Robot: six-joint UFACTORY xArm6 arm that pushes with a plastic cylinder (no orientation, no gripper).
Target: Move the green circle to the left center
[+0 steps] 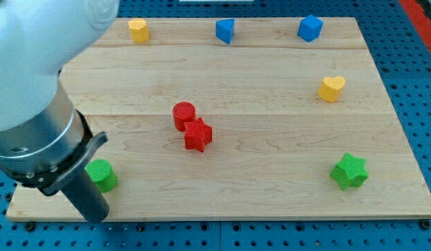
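The green circle (105, 175) lies near the board's bottom-left corner, with its left side hidden behind my arm. The dark rod comes down from the grey arm body at the view's left. My tip (97, 219) sits just below and slightly left of the green circle, at the board's bottom edge. I cannot tell whether the rod touches the circle.
A red circle (183, 114) and a red star (198, 135) touch near the board's middle. A green star (349, 171) is at bottom right and a yellow heart (331, 88) at right. Along the top are a yellow block (138, 30) and two blue blocks (224, 30) (309, 27). The wooden board (271, 195) lies on a blue pegboard.
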